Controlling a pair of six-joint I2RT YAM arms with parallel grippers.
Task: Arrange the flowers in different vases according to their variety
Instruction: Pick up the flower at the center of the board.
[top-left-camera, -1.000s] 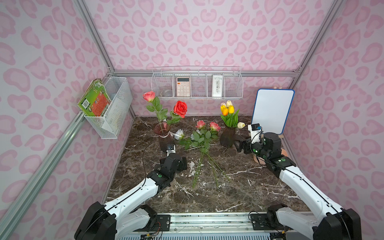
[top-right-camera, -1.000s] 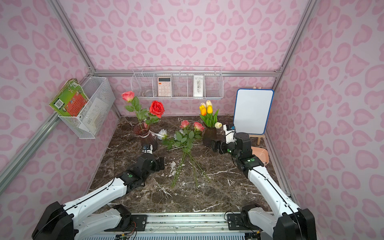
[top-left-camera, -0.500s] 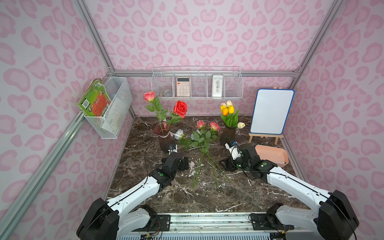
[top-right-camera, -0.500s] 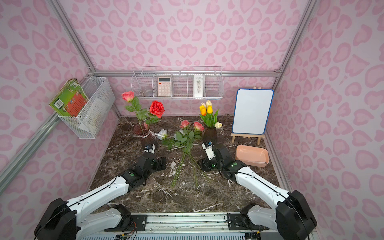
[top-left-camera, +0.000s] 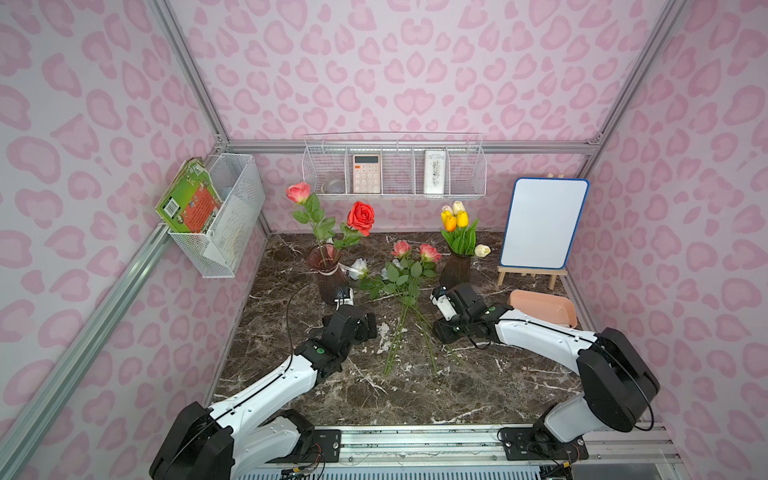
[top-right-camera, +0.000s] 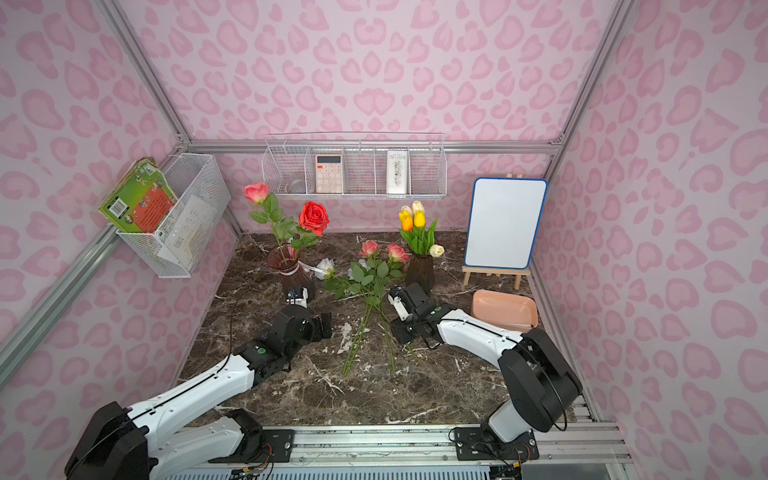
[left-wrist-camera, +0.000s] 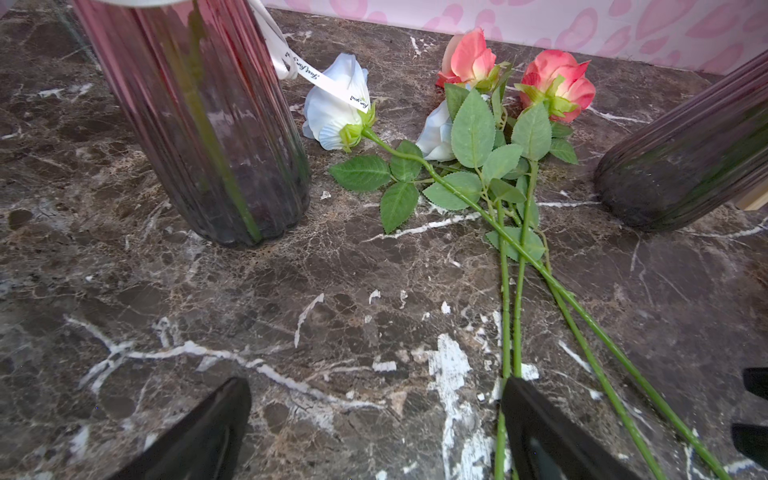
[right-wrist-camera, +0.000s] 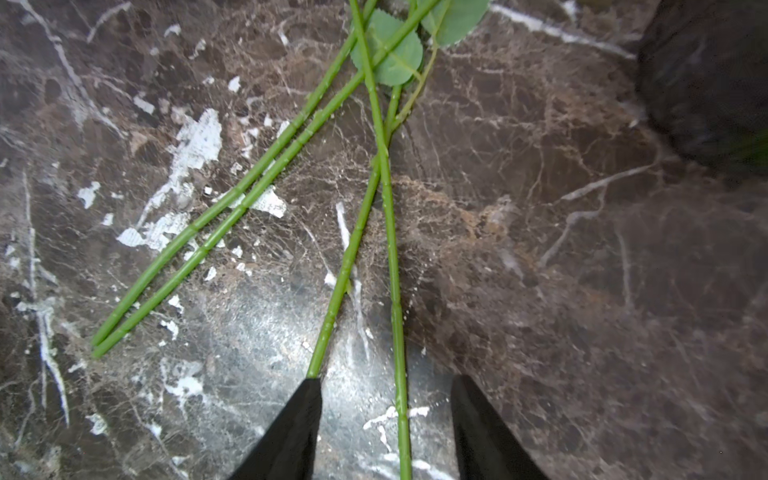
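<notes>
Two pink roses (left-wrist-camera: 469, 58) and two pale blue-white roses (left-wrist-camera: 332, 104) lie on the marble, their stems (top-left-camera: 399, 332) fanning toward the front. The banded vase (top-left-camera: 328, 274) holds a pink and a red rose. The other vase (top-left-camera: 455, 268) holds yellow, orange and cream tulips. My right gripper (right-wrist-camera: 386, 382) is down at the stems, open, with one stem (right-wrist-camera: 392, 291) lying free between its fingers and a second stem running under one finger (right-wrist-camera: 299, 415). My left gripper (left-wrist-camera: 378, 415) hovers wide open just left of the stems, holding nothing.
A peach tray (top-left-camera: 544, 309) sits at the right, behind my right arm. A whiteboard on an easel (top-left-camera: 542, 224) stands at the back right. Wire baskets hang on the back wall (top-left-camera: 395, 174) and the left wall (top-left-camera: 216, 216).
My right arm swung from beside the tulip vase down to the rose stems mid-table, and its jaws narrowed. The left arm stayed put.
</notes>
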